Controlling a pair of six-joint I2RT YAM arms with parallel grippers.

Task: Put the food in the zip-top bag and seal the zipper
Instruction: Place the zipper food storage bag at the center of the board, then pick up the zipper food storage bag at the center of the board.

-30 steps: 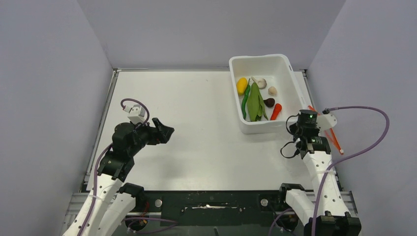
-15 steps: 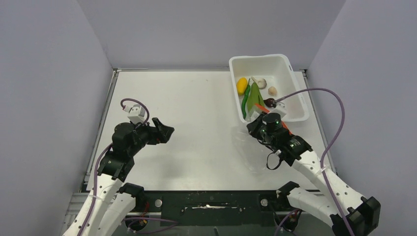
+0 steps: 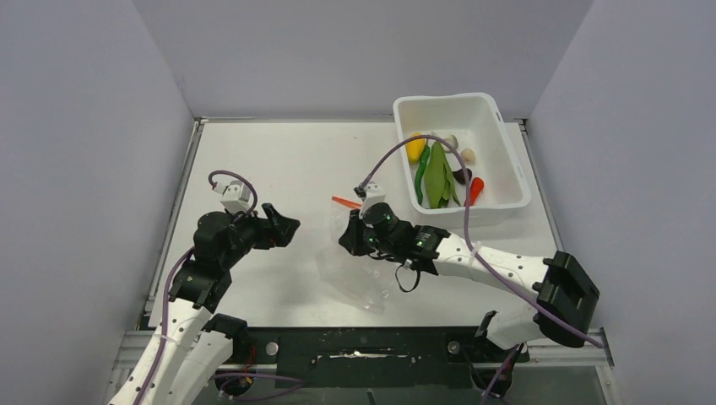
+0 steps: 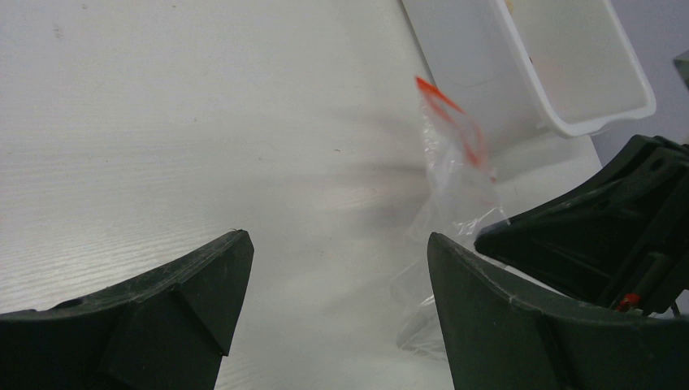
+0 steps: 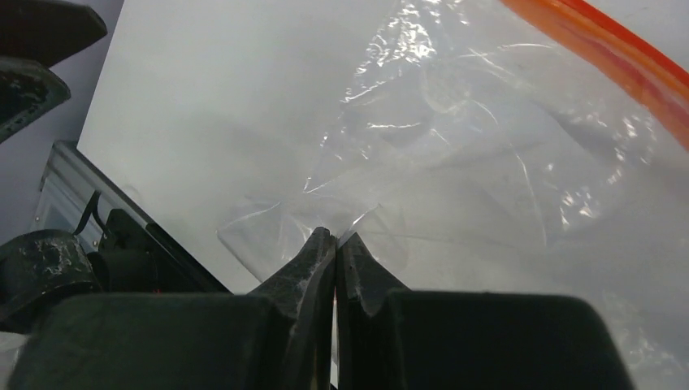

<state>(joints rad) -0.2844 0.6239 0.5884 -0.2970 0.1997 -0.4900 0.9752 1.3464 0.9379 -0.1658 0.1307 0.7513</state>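
Observation:
The clear zip-top bag (image 3: 359,274) hangs over the table's middle, its red-orange zipper (image 3: 344,202) at the far end. My right gripper (image 3: 350,240) is shut on a fold of the bag (image 5: 455,162); the zipper (image 5: 617,57) runs across the upper right of the right wrist view. My left gripper (image 3: 283,228) is open and empty, just left of the bag (image 4: 455,179). The food lies in the white tub (image 3: 507,139): green leaf (image 3: 437,177), yellow lump (image 3: 414,148), green pepper (image 3: 420,175), orange-red cone (image 3: 474,190), maroon piece (image 3: 462,175), beige piece (image 3: 468,155).
The tub stands at the table's far right, also in the left wrist view (image 4: 569,81). The right arm stretches diagonally across the near right of the table, its purple cable (image 3: 439,148) looping over the tub. Grey walls close in three sides.
My right arm has swung from the table's right edge to the middle, carrying the bag with it. My left arm has not moved.

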